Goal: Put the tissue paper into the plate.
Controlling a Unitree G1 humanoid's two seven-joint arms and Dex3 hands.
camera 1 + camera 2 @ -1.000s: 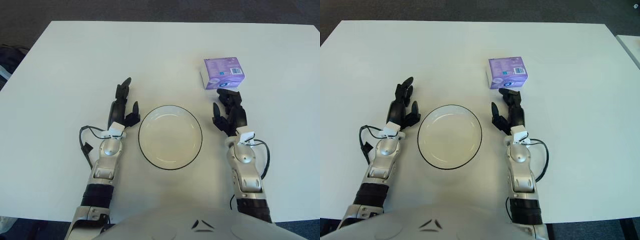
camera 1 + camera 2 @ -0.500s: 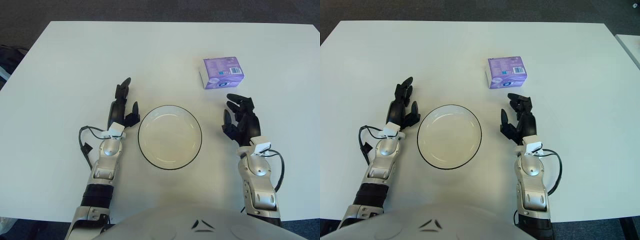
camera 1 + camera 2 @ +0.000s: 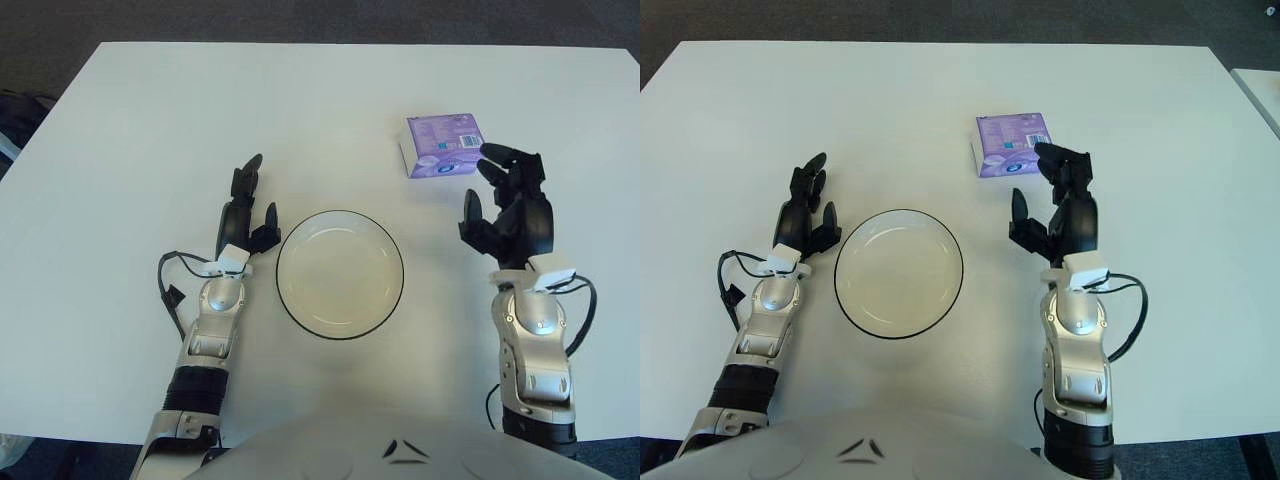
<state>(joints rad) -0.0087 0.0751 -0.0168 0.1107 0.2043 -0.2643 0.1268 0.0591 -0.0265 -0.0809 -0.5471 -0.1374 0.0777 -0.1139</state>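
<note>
The tissue paper [image 3: 444,146], a small purple pack, lies flat on the white desk [image 3: 150,110] in the upper right of the frame. The right hand [image 3: 508,205] is just below and to the right of it, fingers spread and holding nothing; its upper fingertips [image 3: 492,152] reach the level of the pack's lower right corner, and whether they touch it cannot be told. The plate [image 3: 340,273], a shallow white dish with a dark rim, sits at the centre of the frame, below and left of the pack, with nothing in it. The left hand [image 3: 245,212] shows just left of the plate's rim, fingers loosely extended and holding nothing. A black cable [image 3: 170,285] loops beside the left wrist.
</note>
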